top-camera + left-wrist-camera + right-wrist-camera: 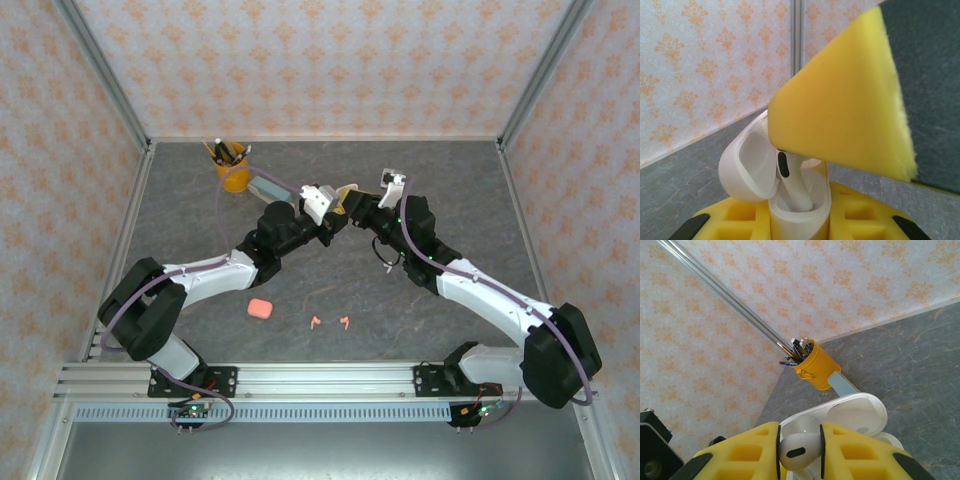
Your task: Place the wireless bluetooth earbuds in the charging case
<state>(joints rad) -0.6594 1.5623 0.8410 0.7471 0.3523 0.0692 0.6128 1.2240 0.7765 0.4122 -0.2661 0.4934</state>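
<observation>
Progress: judged to be in the 1st half.
- 1 white earbud (796, 450) is clamped between the yellow pads of the right gripper (799, 440), bulb up.
- In the left wrist view its stem is seen lowered into a socket of the white charging case (812, 202), but not yet seated; the bulb stands above the rim.
- The case is gripped upright, lid open, by the left gripper (800, 222), held above the surface (450, 190) near mid-table.
- The case's other socket is not yet filled.
- 2 pink earbuds (330, 321) lie just beside each other on the surface near the arm bases, untouched. A pink case (259, 308) lies near them, apparently closed.
- Left to do, as judged: seat and release the white earbud, then pick up the other white one from the surface and insert it in the white case.

Materials and shapes:
- White case: glossy hard plastic, rounded like a pebble, with a hinged and hollowed lid.
- Earbud: smooth white plastic, with a dark oval vent on the bulb and a thin stem.
- Gripper pads: matte yellow, ribbed with square pockets.
- Surface: dark grey, stone-veined and matte.
- A yellow cup (812, 367) of pens stands at the back.
</observation>
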